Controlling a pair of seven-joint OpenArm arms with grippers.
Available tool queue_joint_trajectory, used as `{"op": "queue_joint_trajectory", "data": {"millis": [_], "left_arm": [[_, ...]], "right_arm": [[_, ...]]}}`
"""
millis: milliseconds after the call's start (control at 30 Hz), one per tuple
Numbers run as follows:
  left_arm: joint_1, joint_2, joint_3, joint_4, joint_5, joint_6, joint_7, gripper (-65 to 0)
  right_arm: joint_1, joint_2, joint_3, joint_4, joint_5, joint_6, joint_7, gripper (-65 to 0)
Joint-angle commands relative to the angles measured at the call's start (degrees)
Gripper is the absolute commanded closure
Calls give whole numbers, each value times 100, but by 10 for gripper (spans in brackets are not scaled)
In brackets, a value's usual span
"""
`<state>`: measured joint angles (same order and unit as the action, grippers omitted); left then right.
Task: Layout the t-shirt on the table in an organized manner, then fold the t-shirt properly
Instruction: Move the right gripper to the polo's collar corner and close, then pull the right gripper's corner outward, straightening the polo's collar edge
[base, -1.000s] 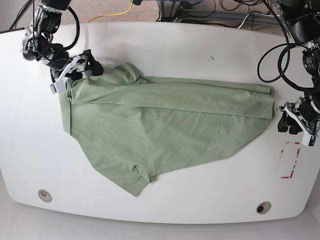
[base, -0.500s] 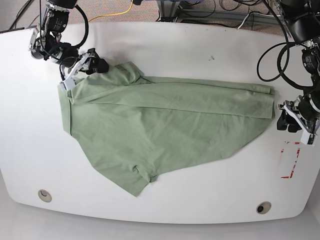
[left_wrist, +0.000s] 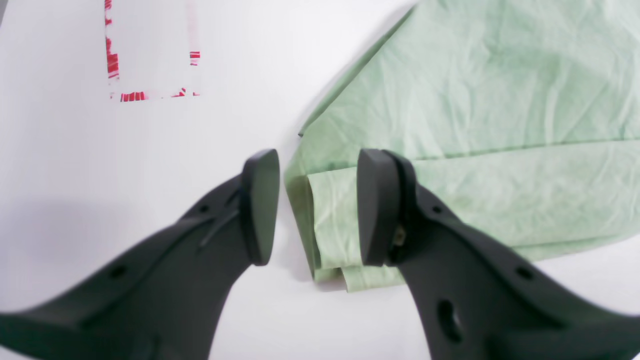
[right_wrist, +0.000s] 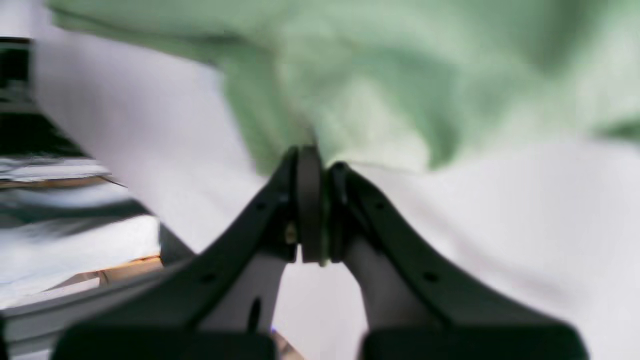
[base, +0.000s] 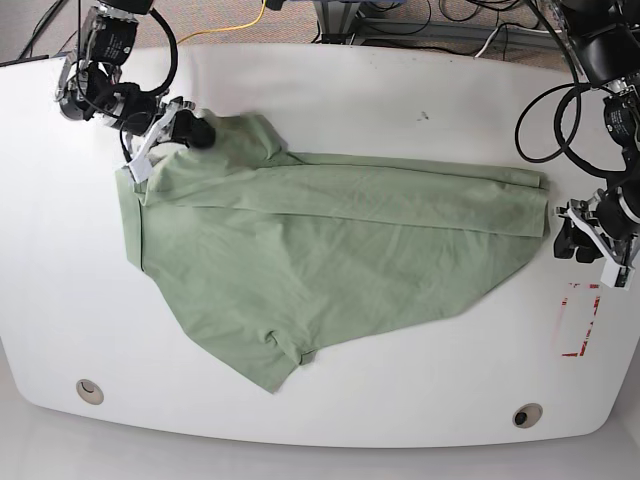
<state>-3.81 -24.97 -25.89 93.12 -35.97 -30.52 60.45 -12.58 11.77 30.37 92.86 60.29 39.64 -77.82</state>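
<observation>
My right gripper (right_wrist: 316, 210) has its jaws pressed together on a fold of the t-shirt (base: 330, 250), and in the right wrist view the green cloth bunches up just beyond my fingertips, though that view is blurred and I cannot make out which part of the garment it is. In the base view this gripper (base: 170, 128) sits at the far left of the table (base: 330, 90), at the shirt's far-left corner, where the fabric rises in a small hump beside it. The t-shirt lies spread across the middle of the table, its long upper edge running from that corner toward the right, with a folded band along the far side and a point of cloth reaching toward the near edge. My left gripper (left_wrist: 315, 205) hangs with its jaws partly apart and nothing between them; one finger (left_wrist: 260, 205) is over bare white tabletop and the other is over the layered right-hand end of the shirt (left_wrist: 450, 150). In the base view this gripper (base: 590, 240) is just beside the shirt's right edge. A red tape rectangle (base: 580, 320) lies on the table near it, toward the near right.
</observation>
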Motion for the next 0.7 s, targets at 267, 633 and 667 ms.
{"op": "queue_joint_trajectory", "data": {"millis": [267,633,667], "left_arm": [[-98,-118,-35,90,-56,-11,-124,-239],[-89,-118,-9,72,-56,-11,-124,-239],[-89,-118,-9,72,-56,-11,-115,-239]], "right_arm": [[471,76,0,204,1606,36,-108,0],[1412,-91,9,-561,1615,36,-108,-2],[1473,-91,9,-649,1606,36,-108,-2]]}}
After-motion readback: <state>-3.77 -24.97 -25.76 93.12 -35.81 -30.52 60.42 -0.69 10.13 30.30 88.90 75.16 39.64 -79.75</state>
